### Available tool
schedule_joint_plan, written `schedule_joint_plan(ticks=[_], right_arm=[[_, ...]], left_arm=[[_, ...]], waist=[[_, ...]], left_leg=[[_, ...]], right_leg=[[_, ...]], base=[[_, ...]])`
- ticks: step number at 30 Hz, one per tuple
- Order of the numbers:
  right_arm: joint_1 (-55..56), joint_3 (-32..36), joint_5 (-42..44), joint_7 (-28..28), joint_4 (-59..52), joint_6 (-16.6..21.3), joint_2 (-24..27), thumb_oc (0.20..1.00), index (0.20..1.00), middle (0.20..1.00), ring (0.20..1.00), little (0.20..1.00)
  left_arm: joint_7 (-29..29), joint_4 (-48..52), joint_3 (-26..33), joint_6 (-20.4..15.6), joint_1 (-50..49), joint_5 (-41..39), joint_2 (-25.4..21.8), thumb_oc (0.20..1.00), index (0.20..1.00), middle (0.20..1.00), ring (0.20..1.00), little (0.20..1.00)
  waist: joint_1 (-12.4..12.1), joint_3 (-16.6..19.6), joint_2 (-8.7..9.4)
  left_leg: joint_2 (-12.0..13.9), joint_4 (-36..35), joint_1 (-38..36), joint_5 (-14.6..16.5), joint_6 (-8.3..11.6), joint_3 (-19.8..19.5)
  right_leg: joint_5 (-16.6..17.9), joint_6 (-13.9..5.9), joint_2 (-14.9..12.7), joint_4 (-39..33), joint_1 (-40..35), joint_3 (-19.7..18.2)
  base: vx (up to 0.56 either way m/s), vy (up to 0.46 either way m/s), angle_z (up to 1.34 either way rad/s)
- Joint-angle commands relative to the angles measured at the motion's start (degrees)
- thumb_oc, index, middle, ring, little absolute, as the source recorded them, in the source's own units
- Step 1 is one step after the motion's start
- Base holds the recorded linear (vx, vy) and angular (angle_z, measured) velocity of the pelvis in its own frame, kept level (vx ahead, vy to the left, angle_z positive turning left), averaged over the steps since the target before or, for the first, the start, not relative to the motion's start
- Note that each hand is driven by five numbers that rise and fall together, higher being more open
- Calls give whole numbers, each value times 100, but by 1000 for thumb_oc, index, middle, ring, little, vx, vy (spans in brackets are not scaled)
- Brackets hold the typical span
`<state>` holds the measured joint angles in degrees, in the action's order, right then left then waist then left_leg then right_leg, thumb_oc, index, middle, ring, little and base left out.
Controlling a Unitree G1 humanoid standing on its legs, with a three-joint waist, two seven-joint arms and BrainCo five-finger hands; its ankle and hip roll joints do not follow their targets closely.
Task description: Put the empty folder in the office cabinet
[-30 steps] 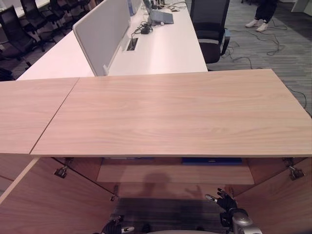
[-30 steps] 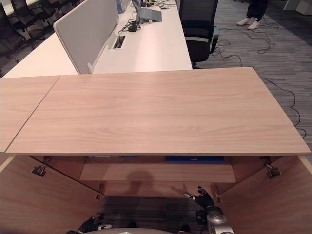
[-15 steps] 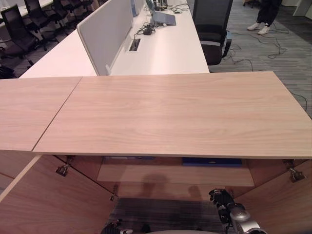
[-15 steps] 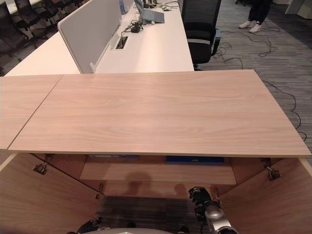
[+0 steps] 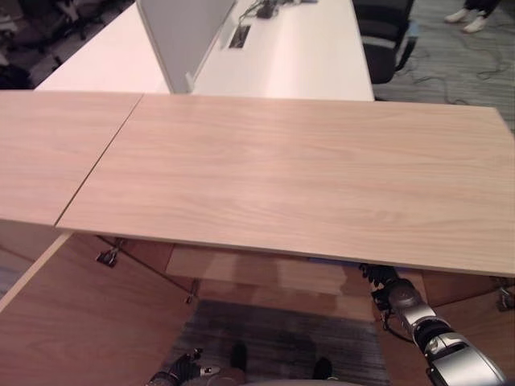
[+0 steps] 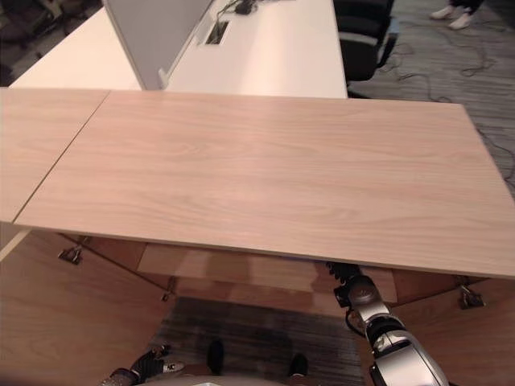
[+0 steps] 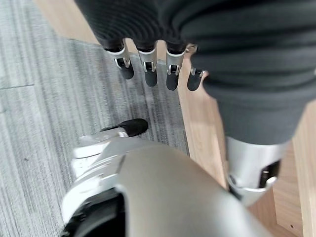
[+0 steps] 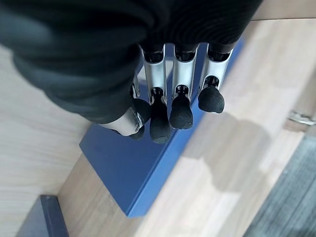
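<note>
Hanging low at the robot's left side, the left hand (image 7: 148,69) points its fingers (image 7: 174,79) down over grey carpet (image 7: 44,123), straight and loosely spread, holding nothing; the eye views show it at the bottom edge (image 5: 183,371) in front of the open left cabinet door (image 5: 80,330). Across the middle runs the wooden cabinet top (image 5: 306,177), with an inner shelf (image 5: 257,269) under its front edge. Further right, the right hand (image 8: 168,98) reaches under the top into the cabinet (image 6: 344,277). Its fingers (image 8: 181,111) are curled and close together, just above the blue folder (image 8: 133,168), which lies flat on the shelf inside the cabinet. Whether the fingertips touch the folder cannot be told.
</note>
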<state>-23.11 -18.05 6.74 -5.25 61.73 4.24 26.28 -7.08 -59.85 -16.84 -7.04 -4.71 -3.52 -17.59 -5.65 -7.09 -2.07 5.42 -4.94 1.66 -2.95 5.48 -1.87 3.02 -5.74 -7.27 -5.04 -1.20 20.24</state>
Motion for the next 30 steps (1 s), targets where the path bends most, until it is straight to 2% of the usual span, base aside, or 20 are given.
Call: schedule_joint_plan(ticks=[1,5,12,23,24,25,30], right_arm=[[-432,-62,205,-184,305,93,8,200,200,200,200,200],[-648,-163,142,-208,464,70,104,200,200,200,200,200],[-1169,-328,103,-339,554,82,273,200,200,200,200,200],[-1176,-294,167,-499,822,57,169,200,200,200,200,200],[-1242,-290,209,-436,823,93,373,200,200,200,200,200],[-1400,-276,283,-511,776,178,475,200,200,200,200,200],[-1745,-220,434,-678,895,286,422,200,200,200,200,200]], left_arm=[[-8,-71,-282,-113,180,-96,-276,1000,1000,1000,1000,1000],[-8,12,-369,-116,196,-144,-318,1000,1000,1000,1000,1000],[25,187,-556,-161,350,-319,-315,1000,1000,1000,1000,1000],[165,424,-703,-187,600,-559,-374,1000,1000,1000,1000,1000],[-35,368,-694,-358,406,-509,-608,1000,1000,1000,1000,1000],[-134,900,-859,-371,333,-638,-847,1000,1000,1000,1000,1000],[-141,1010,-1011,-329,680,-868,-788,1000,1000,1000,1000,1000]], waist=[[-124,-127,151],[-197,-193,108],[-330,-573,-20],[-418,-1003,-270],[-453,-1054,-316],[-488,-1251,-442],[-518,-1465,-492]], left_leg=[[-76,-6,79,144,25,-250],[-88,-6,294,52,37,-356],[-82,-6,731,-145,52,-482],[-62,31,1179,-311,53,-609],[-62,52,1237,-321,48,-605],[-42,161,1392,-320,22,-591],[-82,746,1978,-185,0,-594]], right_leg=[[-164,-493,-405,506,208,-355],[-170,-475,-402,560,377,-301],[-202,-441,-439,875,894,-269],[-284,-408,-495,1179,1373,-215],[-305,-399,-505,1241,1452,-243],[-369,-389,-546,1480,1688,-292],[-513,-341,-615,1971,2231,-320]], base=[[-44,-16,6],[-50,-14,22],[-75,-2,7],[-39,-2,3],[-78,32,3],[-107,46,1],[-67,-12,-8]])
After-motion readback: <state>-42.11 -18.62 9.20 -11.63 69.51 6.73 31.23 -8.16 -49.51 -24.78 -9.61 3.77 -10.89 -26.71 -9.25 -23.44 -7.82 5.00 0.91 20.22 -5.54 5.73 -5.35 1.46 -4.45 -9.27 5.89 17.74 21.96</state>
